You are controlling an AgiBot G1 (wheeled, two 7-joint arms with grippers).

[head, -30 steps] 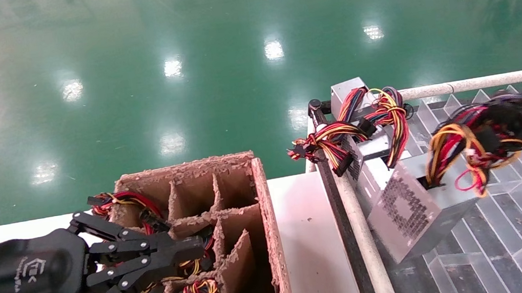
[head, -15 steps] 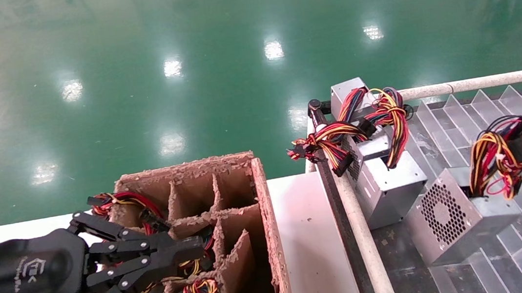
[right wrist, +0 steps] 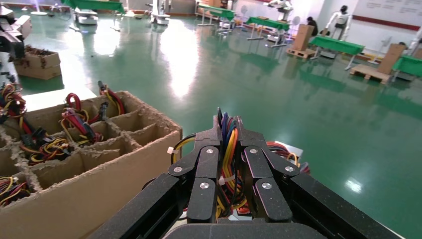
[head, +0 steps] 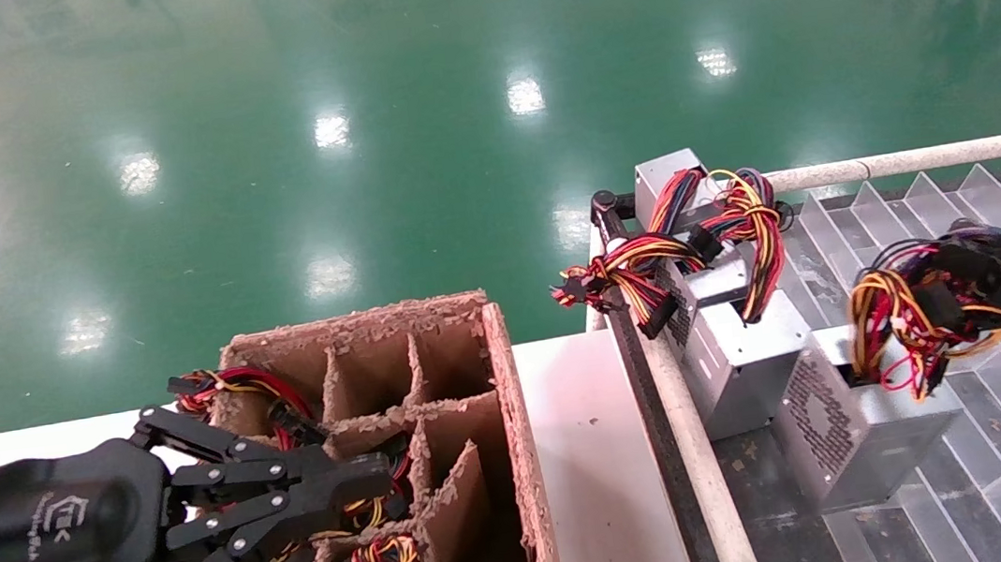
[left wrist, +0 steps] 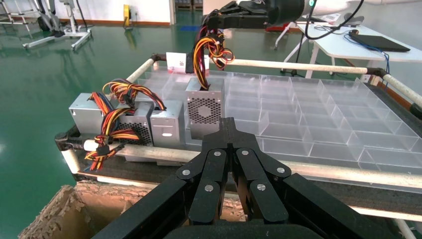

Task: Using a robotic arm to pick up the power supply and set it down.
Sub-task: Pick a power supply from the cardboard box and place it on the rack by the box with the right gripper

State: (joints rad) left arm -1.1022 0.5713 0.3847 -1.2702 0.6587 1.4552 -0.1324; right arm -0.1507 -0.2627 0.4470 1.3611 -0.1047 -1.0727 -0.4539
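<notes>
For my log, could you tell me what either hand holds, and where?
The right hand holds the power supply by its wire bundle; the left hand holds nothing.

Bright overhead lamps glare off the glossy green floor (head: 409,140), strongest at upper left; wire bundle (head: 915,319) at right slightly motion-blurred.

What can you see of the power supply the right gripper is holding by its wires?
The power supply is a silver-grey metal box with a perforated vent face and round fan grille. A bundle of red, yellow, orange and black wires rises from its top into the right gripper, whose fingers are shut on them. In the head view it looks tilted, over the clear compartment tray, close beside another power supply; whether it rests on the tray or touches its neighbour is unclear.
</notes>
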